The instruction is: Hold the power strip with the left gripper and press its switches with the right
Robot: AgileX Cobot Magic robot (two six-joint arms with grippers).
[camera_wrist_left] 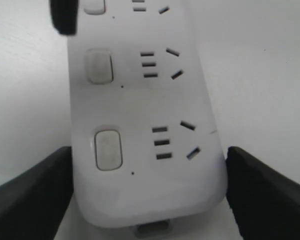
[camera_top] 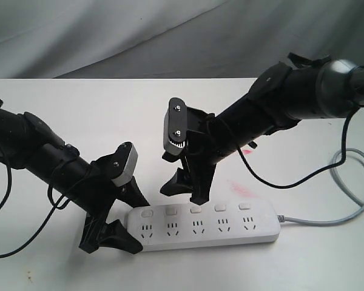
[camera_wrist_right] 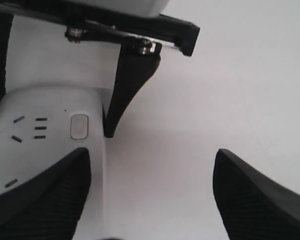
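The white power strip (camera_top: 212,236) lies along the table's front, and its grey cord (camera_top: 327,221) runs off to the right. My left gripper (camera_top: 133,225) straddles the strip's left end, one black finger against each long side (camera_wrist_left: 40,195), shut on it. The row of switches (camera_top: 196,210) faces up; the first switch (camera_wrist_left: 108,149) and second switch (camera_wrist_left: 100,66) lie just past my left fingers. My right gripper (camera_top: 187,191) hangs open over the strip's back edge. One fingertip (camera_top: 200,197) is above the third switch, not touching it. Its other finger (camera_wrist_right: 265,200) is over bare table.
The grey cord loops back along the table's right edge (camera_top: 352,176). A faint pink stain (camera_top: 239,185) marks the white tabletop behind the strip. A grey cloth backdrop (camera_top: 139,30) hangs behind the table. Both arms slope down towards the strip from either side.
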